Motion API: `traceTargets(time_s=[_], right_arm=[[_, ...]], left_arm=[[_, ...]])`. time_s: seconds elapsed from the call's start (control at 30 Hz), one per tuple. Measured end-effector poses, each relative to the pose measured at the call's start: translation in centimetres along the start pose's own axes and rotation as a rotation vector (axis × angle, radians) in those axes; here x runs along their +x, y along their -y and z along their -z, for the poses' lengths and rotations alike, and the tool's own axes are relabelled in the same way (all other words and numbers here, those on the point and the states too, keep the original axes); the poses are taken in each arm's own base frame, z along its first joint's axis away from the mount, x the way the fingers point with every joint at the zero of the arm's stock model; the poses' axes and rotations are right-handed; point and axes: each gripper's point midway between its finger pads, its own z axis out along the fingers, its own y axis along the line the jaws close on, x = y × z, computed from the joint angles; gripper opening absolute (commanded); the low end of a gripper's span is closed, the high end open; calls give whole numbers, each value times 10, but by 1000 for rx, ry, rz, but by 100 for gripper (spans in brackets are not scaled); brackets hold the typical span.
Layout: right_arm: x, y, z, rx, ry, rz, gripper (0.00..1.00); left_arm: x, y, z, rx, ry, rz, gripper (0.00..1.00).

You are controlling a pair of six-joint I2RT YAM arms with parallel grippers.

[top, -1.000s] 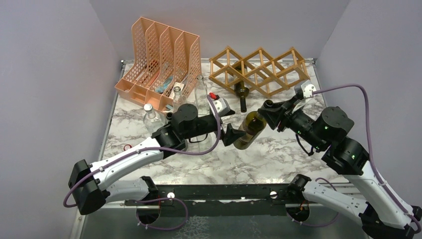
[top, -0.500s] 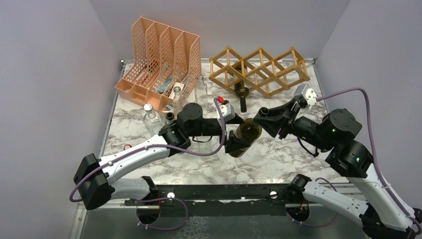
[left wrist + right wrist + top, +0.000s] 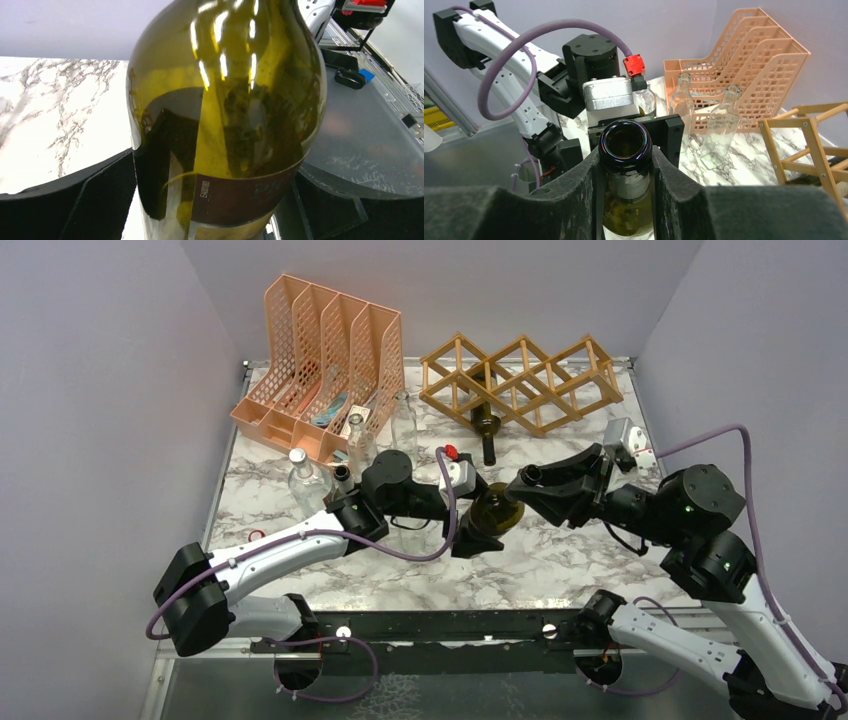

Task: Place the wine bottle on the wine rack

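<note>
The olive-green wine bottle (image 3: 495,508) with a dark label hangs over the middle of the marble table (image 3: 560,560). My right gripper (image 3: 527,478) is shut on its neck; in the right wrist view both pads clamp the neck just under the open mouth (image 3: 625,142). My left gripper (image 3: 476,528) is open, its two fingers standing either side of the bottle's body (image 3: 225,100), very close to the glass. The light wooden wine rack (image 3: 520,380) stands at the back, a dark bottle (image 3: 487,432) lying in one lower cell.
A peach mesh file organizer (image 3: 320,360) stands at the back left. Clear glass bottles (image 3: 403,425) (image 3: 357,435) (image 3: 305,478) stand in front of it, just behind my left arm. Purple walls close in both sides.
The left gripper has moved a little toward the front so that its open fingers now flank the bottle's body. The right arm has drawn the bottle a little nearer and higher.
</note>
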Motion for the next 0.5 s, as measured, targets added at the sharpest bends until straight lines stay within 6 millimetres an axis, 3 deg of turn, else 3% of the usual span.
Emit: traceTargets(time_s=[0.13,0.27,0.33,0.43,0.5], right_arm=[[-9,-5,5,-18,36,22,1],[-15,-5,7,-15,59,33,4],[-16,-5,7,-15,61,33,19],[-16,-5,7,-13,63,34,55],[-18,-6,9,-15,71,19,72]], left_arm=[[-4,3,-2,14,15,-19,71],[-11,4,-4,17,41,-71,30],[-12,3,-4,11,47,-83,1],[-13,0,-4,0,49,-100,0],[-15,-6,-5,-30,52,-127,0]])
